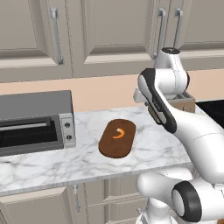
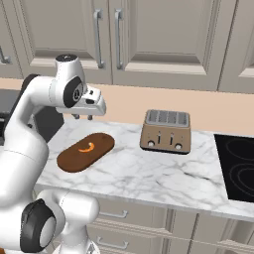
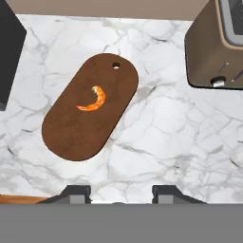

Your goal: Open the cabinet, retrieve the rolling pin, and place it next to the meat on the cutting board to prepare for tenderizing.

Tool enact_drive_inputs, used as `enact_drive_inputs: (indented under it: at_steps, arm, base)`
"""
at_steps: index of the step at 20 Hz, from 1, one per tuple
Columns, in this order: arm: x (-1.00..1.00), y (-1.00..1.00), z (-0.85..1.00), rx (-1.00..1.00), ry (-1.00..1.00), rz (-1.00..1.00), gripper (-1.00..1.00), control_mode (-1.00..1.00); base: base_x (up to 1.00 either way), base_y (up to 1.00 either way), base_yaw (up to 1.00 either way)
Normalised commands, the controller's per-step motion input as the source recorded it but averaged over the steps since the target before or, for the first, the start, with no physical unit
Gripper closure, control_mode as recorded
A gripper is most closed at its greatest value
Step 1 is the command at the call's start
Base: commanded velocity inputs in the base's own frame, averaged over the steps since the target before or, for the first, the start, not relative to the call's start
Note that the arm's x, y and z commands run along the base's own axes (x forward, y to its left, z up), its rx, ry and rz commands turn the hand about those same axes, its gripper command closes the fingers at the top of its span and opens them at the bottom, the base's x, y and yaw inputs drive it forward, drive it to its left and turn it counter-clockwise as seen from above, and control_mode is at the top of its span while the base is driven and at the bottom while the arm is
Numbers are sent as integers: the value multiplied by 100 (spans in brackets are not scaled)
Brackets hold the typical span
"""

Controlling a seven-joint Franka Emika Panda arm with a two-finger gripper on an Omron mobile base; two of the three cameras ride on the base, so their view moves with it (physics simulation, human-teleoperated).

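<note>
— Any writing on that toaster (image 2: 165, 130)?

— None I can read; it's plain brown with a couple of knobs.

— Where's the arm?

— Bent up over the marble countertop (image 2: 149, 173), wrist turned down, the end effector (image 2: 83, 117) hanging above the cutting board (image 1: 117, 138). Its two tips stand apart with nothing between them.

— And the meat (image 3: 93, 100)?

— Lying near the middle of the board. Above, the cabinet (image 1: 109, 35) has both doors closed, so I can't see any rolling pin.
</note>
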Motion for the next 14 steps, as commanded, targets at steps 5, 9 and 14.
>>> enact_drive_inputs:
  at_steps: [5, 9, 14]
  arm:
    - [0, 1, 0, 0, 0, 0, -100, -100]
    - [-1, 0, 0, 0, -1, 0, -100, -100]
    - [-35, -5, 0, 0, -23, 0, -100, -100]
  base:
    - [0, 0, 0]
    - [0, 0, 0]
    - [0, 0, 0]
